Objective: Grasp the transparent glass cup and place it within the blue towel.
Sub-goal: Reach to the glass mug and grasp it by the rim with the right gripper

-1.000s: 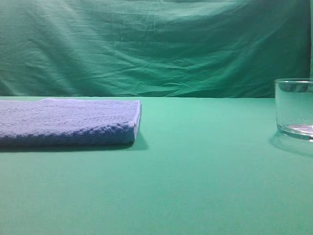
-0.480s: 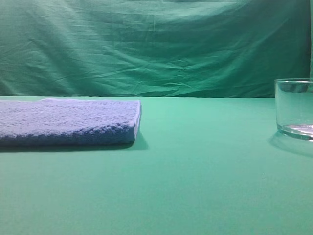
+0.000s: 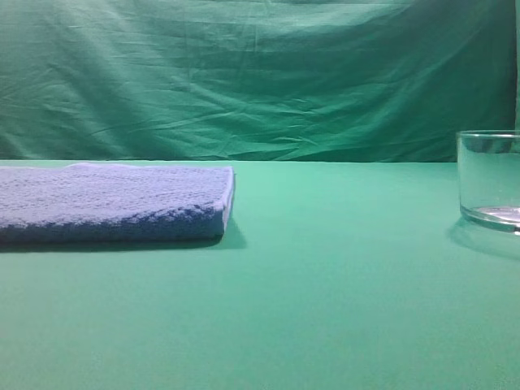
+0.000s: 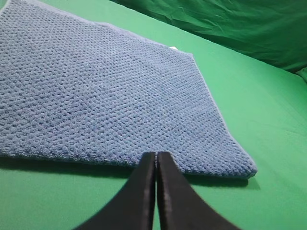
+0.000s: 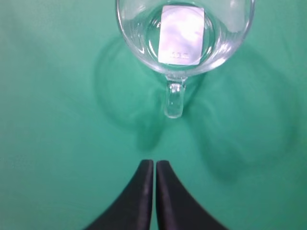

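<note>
The transparent glass cup (image 3: pixel 490 180) stands upright on the green table at the far right, partly cut by the frame edge. From the right wrist view the cup (image 5: pixel 184 33) lies ahead, its small handle (image 5: pixel 173 101) pointing back toward my right gripper (image 5: pixel 155 164), which is shut with nothing in it and a clear gap short of the handle. The blue towel (image 3: pixel 110 201) lies flat at the left. My left gripper (image 4: pixel 156 155) is shut and empty, tips over the towel's (image 4: pixel 105 96) near edge.
Green cloth covers the table (image 3: pixel 325 292) and hangs as a wrinkled backdrop (image 3: pixel 260 81) behind. A white label (image 5: pixel 181 33) shows through the cup's base. Bare green surface lies between towel and cup.
</note>
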